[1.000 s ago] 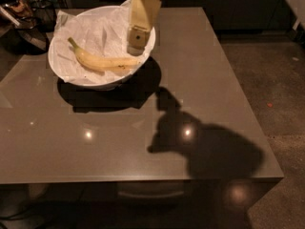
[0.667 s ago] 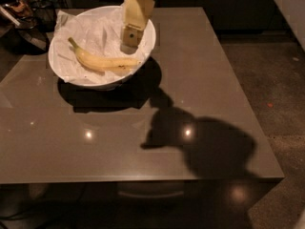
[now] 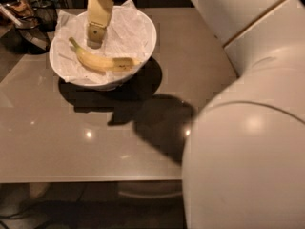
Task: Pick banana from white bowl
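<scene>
The yellow banana (image 3: 101, 61) lies curved in the white bowl (image 3: 149, 36), on crinkled white paper, with its stem toward the upper left. The bowl stands at the back left of the grey table (image 3: 62, 142). My gripper (image 3: 96, 36) hangs down from the top of the camera view over the back left part of the bowl. Its tip is just above and behind the banana's stem half and is apart from it.
My large white arm body (image 3: 248, 128) fills the right side of the view and hides that part of the table. Its dark shadow (image 3: 157, 123) falls on the table in front of the bowl. Dark clutter (image 3: 28, 13) sits past the table's back left corner.
The gripper has moved left across the bowl, from its right side to above the banana's stem half. The white arm body has swung into view on the right. The banana has not moved.
</scene>
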`<state>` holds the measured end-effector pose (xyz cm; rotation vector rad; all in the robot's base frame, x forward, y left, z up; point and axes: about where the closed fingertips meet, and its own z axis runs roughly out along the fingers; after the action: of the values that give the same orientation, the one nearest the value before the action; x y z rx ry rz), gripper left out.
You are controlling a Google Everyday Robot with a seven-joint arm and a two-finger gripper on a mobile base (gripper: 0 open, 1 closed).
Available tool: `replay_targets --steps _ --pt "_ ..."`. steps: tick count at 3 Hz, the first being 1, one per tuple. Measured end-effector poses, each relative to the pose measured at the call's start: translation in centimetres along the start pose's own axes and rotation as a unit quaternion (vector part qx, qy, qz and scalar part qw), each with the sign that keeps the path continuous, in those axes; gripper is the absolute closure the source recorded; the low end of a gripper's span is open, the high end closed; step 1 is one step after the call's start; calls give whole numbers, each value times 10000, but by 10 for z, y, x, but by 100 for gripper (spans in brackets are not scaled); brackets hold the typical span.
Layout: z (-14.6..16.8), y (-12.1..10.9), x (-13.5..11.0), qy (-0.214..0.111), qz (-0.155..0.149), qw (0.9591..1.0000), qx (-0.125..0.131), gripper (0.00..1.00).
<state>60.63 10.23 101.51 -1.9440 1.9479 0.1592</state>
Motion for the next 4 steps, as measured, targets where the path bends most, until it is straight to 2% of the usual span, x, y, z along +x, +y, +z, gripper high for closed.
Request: replay_targets --steps 1,3,4 --pt "33 -23 -8 247 251 9994 5 4" --pt "73 -45 8 616 836 9946 -71 29" --pt "88 -49 18 717 1052 9917 -159 29"
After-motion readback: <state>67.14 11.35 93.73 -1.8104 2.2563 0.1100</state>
